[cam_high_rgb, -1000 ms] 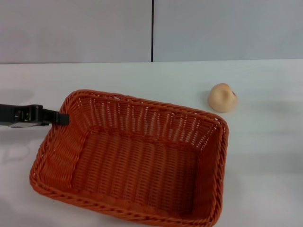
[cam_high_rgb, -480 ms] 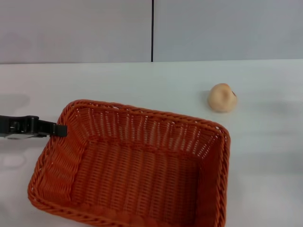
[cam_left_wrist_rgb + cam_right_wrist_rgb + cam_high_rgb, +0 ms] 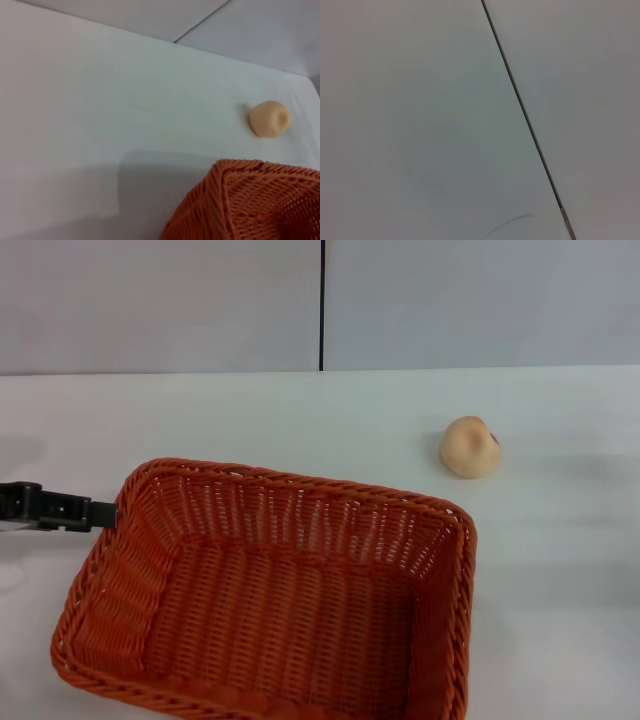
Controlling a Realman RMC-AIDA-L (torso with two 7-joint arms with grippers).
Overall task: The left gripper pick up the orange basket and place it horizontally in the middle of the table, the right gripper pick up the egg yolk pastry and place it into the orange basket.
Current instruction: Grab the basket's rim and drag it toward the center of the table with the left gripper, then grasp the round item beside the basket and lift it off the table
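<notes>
The orange basket [image 3: 300,483] fills the lower left of the head view, empty, long side running left to right and slightly skewed; the frame's bottom cuts off its near rim. My left gripper [image 3: 104,513] reaches in from the left edge and is opening at the basket's left rim. The left wrist view shows one basket corner [image 3: 235,200] with a shadow beside it on the table [image 3: 100,100]. The egg yolk pastry [image 3: 469,447] lies alone on the white table to the basket's far right, also seen in the left wrist view [image 3: 269,118]. The right gripper is out of view.
A grey wall with a dark vertical seam [image 3: 321,305] stands behind the table's far edge. The right wrist view shows only a pale panel with a dark seam [image 3: 520,105].
The left gripper has drawn back leftward and toward the near edge, and the basket has gone with it, turning a little. The pastry has stayed put.
</notes>
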